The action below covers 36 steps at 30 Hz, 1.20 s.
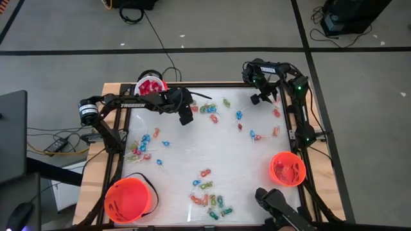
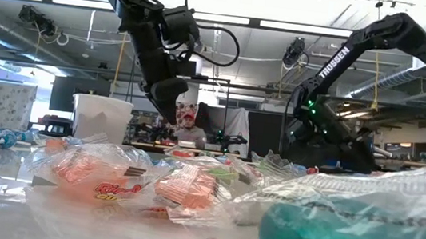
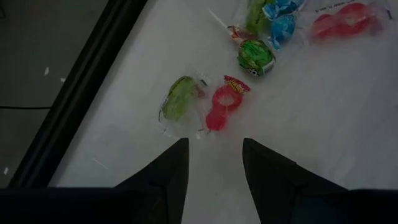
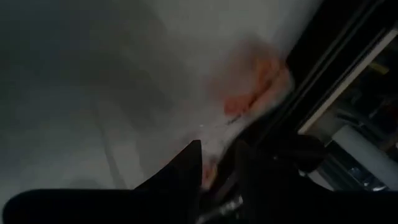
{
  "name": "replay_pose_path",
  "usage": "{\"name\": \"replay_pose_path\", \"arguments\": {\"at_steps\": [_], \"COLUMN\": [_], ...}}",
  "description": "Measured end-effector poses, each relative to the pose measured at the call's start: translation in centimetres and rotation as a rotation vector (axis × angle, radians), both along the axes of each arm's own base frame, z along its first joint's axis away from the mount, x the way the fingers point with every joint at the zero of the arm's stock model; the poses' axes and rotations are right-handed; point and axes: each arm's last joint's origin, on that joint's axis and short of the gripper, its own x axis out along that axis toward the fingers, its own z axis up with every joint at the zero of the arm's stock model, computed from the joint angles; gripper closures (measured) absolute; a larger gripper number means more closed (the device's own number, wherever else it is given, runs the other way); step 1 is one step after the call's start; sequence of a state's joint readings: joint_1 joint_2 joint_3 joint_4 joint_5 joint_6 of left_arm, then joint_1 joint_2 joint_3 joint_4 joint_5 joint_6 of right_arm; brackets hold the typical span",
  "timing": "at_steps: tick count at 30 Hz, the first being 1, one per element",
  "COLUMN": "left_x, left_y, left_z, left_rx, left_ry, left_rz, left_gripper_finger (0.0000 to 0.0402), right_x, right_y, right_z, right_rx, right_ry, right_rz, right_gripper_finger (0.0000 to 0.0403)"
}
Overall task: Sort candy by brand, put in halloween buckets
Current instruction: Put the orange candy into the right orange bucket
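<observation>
Candy (image 1: 207, 110) lies spread over the white table (image 1: 192, 154). The left gripper (image 3: 214, 165) hangs over a green and a red sweet (image 3: 225, 106), fingers apart and empty. I think it must drop down and pinch one. The right gripper (image 4: 217, 163) sits by the table's far edge, near an orange candy (image 4: 258, 84); it is blurry, so I cannot tell its grip.

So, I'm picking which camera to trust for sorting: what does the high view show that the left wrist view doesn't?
Only the high view shows the two orange buckets, the white pail and the right gripper by the table's right rim. Only the left wrist view shows the left gripper open, with nothing between its fingers, over a green candy and a red ring candy. Both show wrapped candy lying on the white table.
</observation>
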<state>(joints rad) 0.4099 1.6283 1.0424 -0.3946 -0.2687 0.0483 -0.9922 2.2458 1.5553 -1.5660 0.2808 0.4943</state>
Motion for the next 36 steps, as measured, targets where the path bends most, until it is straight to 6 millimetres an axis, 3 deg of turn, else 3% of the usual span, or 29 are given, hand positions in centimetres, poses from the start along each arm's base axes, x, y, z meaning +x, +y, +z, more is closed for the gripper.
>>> {"name": "replay_pose_path", "arguments": {"at_steps": [5,11,16,24,31,36], "left_x": [0.1,0.1,0.1,0.0,0.0,0.0], "left_y": [0.0,0.0,0.0,0.0,0.0,0.0], "left_z": [0.0,0.1,0.0,0.0,0.0,0.0], "left_rx": [0.004,0.006,0.004,0.002,0.001,0.002], "left_ry": [-0.007,-0.011,-0.007,0.000,0.002,0.002], "left_rz": [-0.001,-0.001,0.000,-0.001,-0.002,-0.002], "left_gripper_finger": [0.0245,0.0245,0.0245,0.0245,0.0245,0.0244], "right_x": [0.1,-0.9,-1.5,-3.1,-1.4,0.9], "right_y": [0.1,-0.8,-1.2,-0.6,-0.8,0.7], "right_z": [1.6,3.2,3.1,0.9,0.1,0.4], "right_rx": [0.009,-0.155,-0.191,-0.127,-0.089,0.046], "right_ry": [-0.083,0.005,0.035,0.051,-0.162,-0.331], "right_rz": [-0.026,-0.063,-0.117,-0.101,0.041,0.157], "right_gripper_finger": [0.0296,0.0314,0.0349,0.0396,0.0382,0.0391]}}
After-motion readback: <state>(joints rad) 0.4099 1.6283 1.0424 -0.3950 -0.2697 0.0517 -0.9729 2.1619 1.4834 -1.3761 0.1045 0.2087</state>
